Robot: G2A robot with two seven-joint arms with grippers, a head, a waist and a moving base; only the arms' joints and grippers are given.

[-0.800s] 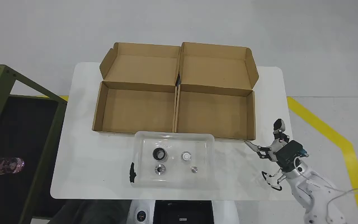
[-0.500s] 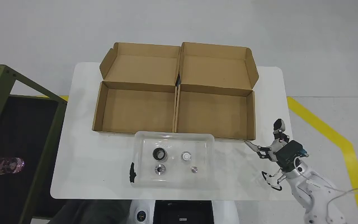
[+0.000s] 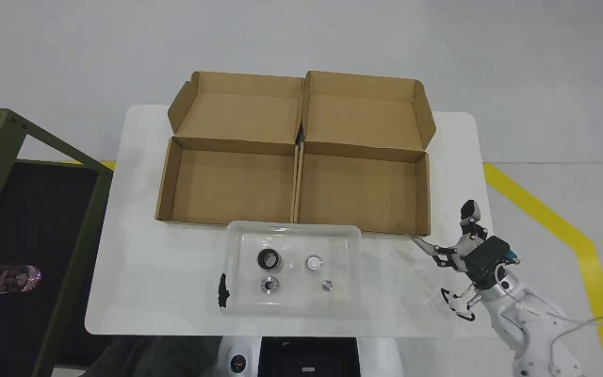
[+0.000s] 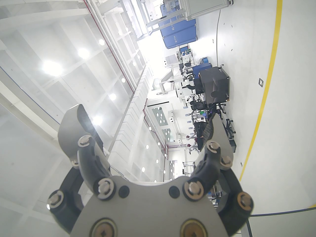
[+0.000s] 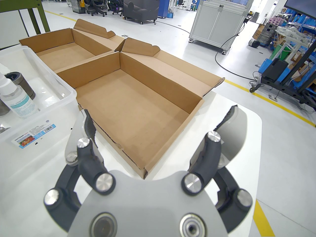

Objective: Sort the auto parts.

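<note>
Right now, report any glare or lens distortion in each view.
Left wrist view: ceiling lights flare white behind the left gripper, and the yellow line bows. Right wrist view: even light, no glare on the near box. Top view: even light, no glare on the tray.

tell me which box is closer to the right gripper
The right box, next to the right gripper; the left box sits past it, farther off.

With the bin (image 3: 292,224) on the table (image 3: 141,264) as landmark: inside it, a sleeve (image 3: 269,258) at back left, a bottle (image 3: 314,263) at back right, a round part (image 3: 270,284) at front left, a small part (image 3: 327,285) at front right. Just behind it, side by side, the left box (image 3: 229,184) and the right box (image 3: 358,193). Just left of it, a small object (image 3: 222,290).
</note>
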